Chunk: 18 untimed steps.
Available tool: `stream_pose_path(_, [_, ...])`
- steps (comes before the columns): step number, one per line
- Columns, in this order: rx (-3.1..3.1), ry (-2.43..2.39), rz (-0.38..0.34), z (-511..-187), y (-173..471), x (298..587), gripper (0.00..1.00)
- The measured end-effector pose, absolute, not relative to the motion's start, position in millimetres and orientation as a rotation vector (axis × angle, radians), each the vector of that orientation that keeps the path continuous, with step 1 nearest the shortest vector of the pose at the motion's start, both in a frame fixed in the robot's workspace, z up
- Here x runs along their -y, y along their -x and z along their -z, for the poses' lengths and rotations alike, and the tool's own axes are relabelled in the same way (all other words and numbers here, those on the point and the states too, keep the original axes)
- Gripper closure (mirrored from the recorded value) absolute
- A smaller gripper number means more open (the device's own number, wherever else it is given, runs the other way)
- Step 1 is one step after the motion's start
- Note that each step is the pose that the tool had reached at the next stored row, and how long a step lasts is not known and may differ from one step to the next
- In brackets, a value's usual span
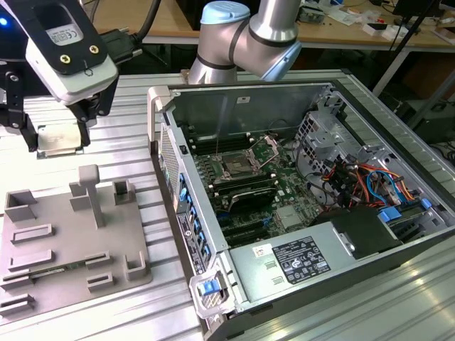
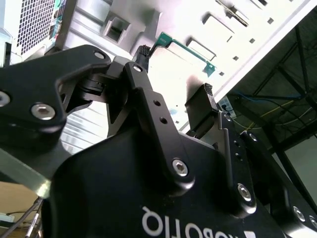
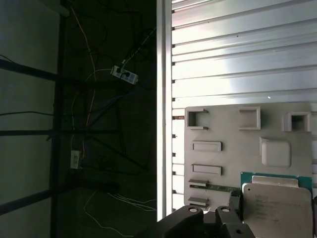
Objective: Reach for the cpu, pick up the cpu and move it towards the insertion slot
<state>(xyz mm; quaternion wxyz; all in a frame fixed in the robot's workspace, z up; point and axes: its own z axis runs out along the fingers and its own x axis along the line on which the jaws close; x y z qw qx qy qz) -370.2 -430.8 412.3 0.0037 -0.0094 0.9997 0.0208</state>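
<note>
Ribbed metal table (image 1: pixel 128 128) carries a grey fixture plate (image 1: pixel 43 249) at the exterior view's left; above it the claw (image 1: pixel 57 138) grips the cpu (image 1: pixel 60 138), well apart from the insertion slot (image 1: pixel 234 169).

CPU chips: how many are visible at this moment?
1. The cpu is held in the gripper at the exterior view's left, above the table and beyond the grey fixture plate. Others could be hidden inside the open computer case.
</note>
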Motion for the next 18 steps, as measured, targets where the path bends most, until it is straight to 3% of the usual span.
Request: stream_pose_path(18, [-3.133,0.030,-0.065,-412.3,345.9,430.8,0.45])
